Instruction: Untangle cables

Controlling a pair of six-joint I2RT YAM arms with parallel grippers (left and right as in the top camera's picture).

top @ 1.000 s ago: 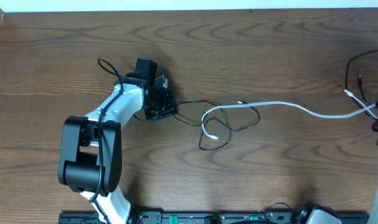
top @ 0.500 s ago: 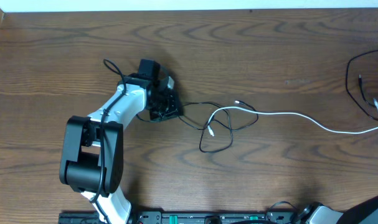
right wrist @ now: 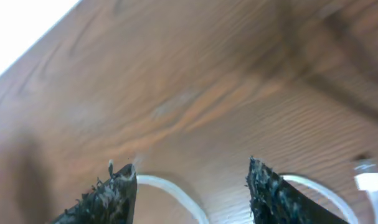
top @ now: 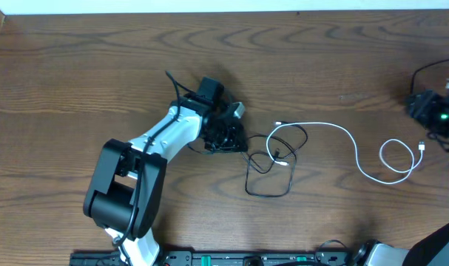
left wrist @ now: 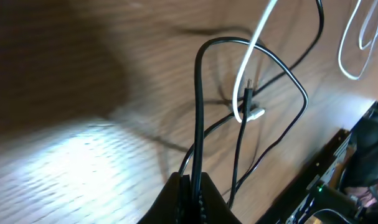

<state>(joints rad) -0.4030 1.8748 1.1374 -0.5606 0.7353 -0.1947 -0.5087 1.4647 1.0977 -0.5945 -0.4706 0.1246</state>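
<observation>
Near the middle of the tabletop (top: 76,66) we see the left claw (left wrist: 192,188) pinched tight on the black cable (left wrist: 198,112), whose loose loops lie just right of it and cross one end of the white cable (top: 356,151). From there the white cord arcs right and curls into a small loop near the right claw (right wrist: 192,190), whose fingers stand wide apart, holding nothing.
</observation>
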